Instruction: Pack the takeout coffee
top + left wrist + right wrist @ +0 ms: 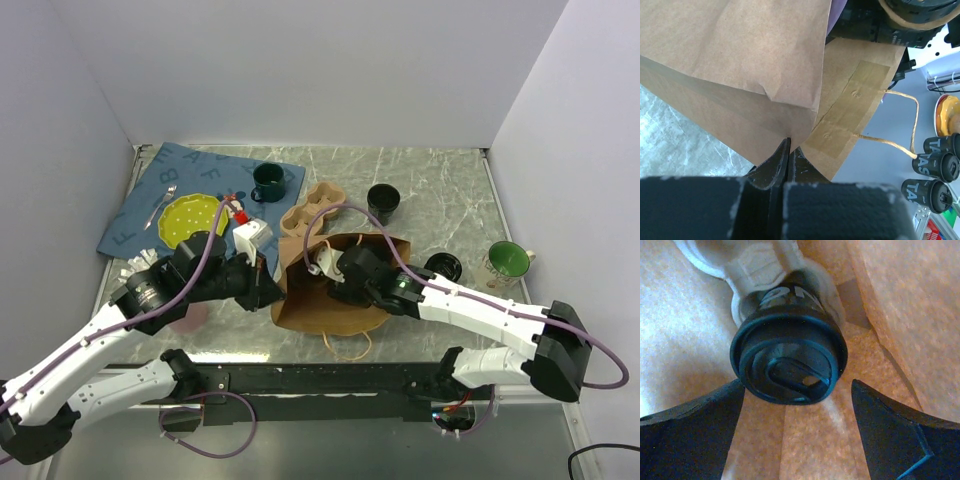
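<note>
Right gripper (797, 387) stands released beside the takeout coffee (788, 357) inside the paper bag (305, 312), so it should withdraw straight while the left gripper (790, 147) pinches the bag's edge.

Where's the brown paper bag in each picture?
Top external: the brown paper bag lies mid-table, between the two arms.
Left wrist: it fills the top and middle, its edge pinched by the left fingers.
Right wrist: its inside is the tan background behind the black lidded paper cup.
Shared landmark: the bag's twine handle, in the top and left wrist views only.
</note>
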Tool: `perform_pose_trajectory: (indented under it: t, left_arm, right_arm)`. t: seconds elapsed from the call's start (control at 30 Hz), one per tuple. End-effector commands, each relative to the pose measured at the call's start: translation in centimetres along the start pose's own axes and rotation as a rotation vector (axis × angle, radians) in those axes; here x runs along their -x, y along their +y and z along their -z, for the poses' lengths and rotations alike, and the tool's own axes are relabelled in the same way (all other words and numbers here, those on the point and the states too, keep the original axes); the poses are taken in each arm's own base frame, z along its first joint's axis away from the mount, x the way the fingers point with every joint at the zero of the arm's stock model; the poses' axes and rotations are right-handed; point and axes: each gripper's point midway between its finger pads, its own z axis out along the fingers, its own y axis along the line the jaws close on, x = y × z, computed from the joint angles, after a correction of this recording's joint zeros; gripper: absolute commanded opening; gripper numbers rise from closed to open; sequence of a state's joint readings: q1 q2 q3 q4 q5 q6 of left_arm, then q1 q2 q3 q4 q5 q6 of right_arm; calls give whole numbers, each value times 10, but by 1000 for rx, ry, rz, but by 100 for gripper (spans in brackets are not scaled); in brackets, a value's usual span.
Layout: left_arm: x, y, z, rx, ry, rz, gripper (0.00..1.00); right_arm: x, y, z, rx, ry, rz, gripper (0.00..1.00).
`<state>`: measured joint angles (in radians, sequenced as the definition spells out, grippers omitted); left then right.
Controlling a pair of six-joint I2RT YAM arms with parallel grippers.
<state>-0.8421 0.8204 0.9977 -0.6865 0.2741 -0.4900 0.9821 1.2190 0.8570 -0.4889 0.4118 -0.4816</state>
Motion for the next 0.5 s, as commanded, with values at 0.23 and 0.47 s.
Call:
perform_pose_trajectory:
  t: [0.23,0.47]
  left_arm:
    - [13,-23,9,-75,6,-22,1]
    - [23,-31,10,-87,-4,-17,1]
  right_arm:
    - [11,-15,35,38,-34,-89,93]
    - [18,-18,52,78,-49,-96,90]
